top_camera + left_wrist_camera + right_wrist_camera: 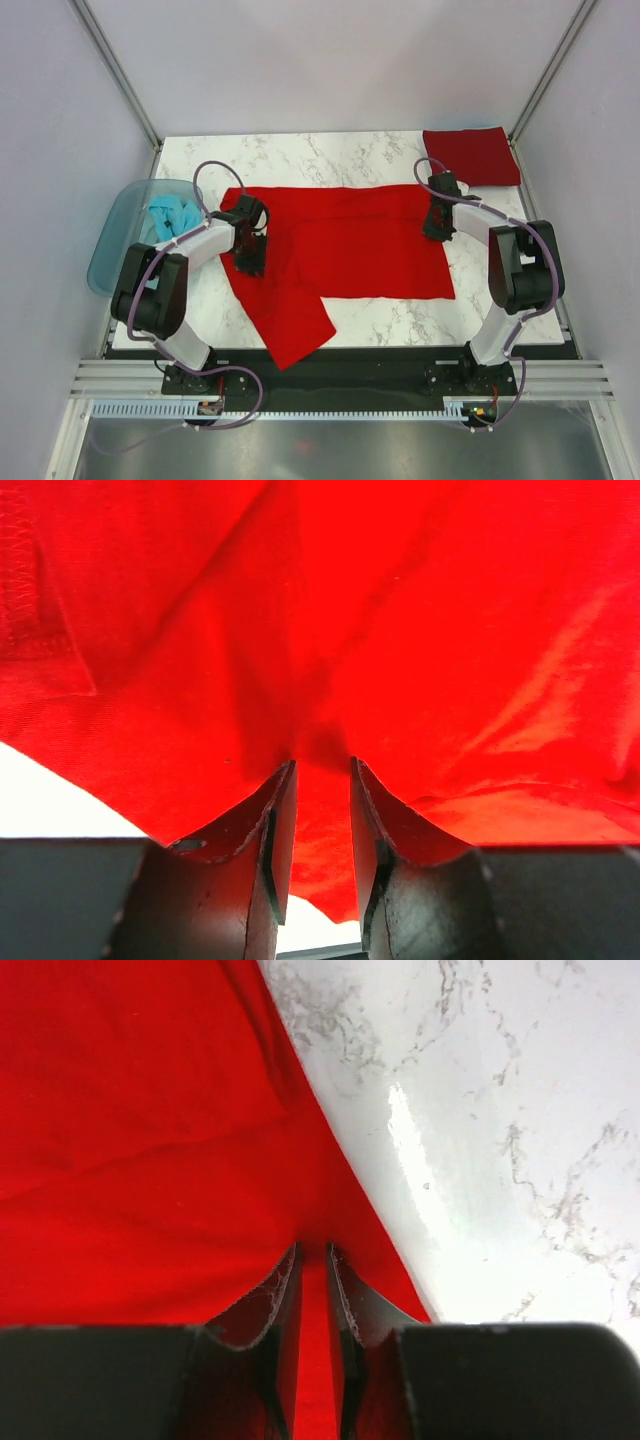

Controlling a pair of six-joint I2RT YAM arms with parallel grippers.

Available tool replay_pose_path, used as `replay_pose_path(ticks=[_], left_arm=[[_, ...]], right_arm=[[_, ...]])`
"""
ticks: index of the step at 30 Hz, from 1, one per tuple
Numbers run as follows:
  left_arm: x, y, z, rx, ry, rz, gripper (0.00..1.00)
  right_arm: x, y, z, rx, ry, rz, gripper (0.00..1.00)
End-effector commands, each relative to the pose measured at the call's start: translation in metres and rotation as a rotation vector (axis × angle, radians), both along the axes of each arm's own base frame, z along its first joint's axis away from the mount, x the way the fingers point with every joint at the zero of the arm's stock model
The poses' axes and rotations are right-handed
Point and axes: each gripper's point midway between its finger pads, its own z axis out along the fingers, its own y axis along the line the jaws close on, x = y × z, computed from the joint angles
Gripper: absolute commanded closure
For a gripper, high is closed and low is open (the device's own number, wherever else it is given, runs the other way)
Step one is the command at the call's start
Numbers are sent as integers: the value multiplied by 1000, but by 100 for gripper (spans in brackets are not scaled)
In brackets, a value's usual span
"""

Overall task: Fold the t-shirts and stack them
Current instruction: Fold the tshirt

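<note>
A bright red t-shirt (350,245) lies spread over the marble table, with one part hanging toward the front edge. At its left edge my left gripper (250,248) is part open just over the red cloth (322,820), holding nothing. My right gripper (438,222) is slightly open over the shirt near its right edge, with nothing held between its fingers. A darker crimson t-shirt (470,155) sits folded into a flat square at the back right corner. A teal-blue t-shirt (172,215) lies crumpled in the tub on the left.
A translucent blue plastic tub (108,255) hangs off the table's left edge. White walls and metal frame posts close in the back and sides. Bare marble table (300,155) shows behind the red shirt and to its right (520,1110).
</note>
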Motion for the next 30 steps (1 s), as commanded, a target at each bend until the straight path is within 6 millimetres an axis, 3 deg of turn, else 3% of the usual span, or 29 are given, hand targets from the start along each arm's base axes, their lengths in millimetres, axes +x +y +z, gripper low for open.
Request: replay_pose_path(ticks=[1,5,9,11,13,16,17,19,20,21,22,23,24,25,26,30], left_arm=[[7,7,-1,68,-36,21,65],[6,-3,11,18,-56,7,65],[16,-16,46,-71,-151,-27,64],[30,-16,68,-71,-228,-24,62],[44,-10,78,-54,-267,-4,58],[83,3,95,-19,-323,43,58],[100,3,110,-29,-367,70,58],[121,7,103,-14,-354,100,59],[140,5,115,-11,-391,113,60],[150,4,101,1,-363,113,60],[160,3,99,2,-363,116,61],[178,-1,112,-12,-403,124,61],[188,-3,113,-15,-409,126,62],[197,-4,93,-3,-374,131,62],[214,-7,106,-18,-415,135,64],[249,-13,90,-15,-420,150,67]], right_arm=[[6,-17,17,-61,-29,-17,78],[12,-10,27,-23,-53,-3,77],[28,6,51,42,-122,19,76],[41,8,63,57,-159,14,75],[54,8,67,52,-177,-8,75],[67,0,63,13,-182,-53,72],[74,-1,67,9,-200,-64,72],[80,-1,62,8,-194,-78,72],[85,-1,66,17,-208,-89,72],[87,0,62,19,-201,-96,72],[90,0,63,20,-207,-103,72],[93,0,65,21,-215,-109,72],[94,0,60,13,-209,-112,72],[96,0,58,9,-206,-113,72],[99,0,59,11,-213,-114,72],[101,-1,47,-4,-190,-111,72]])
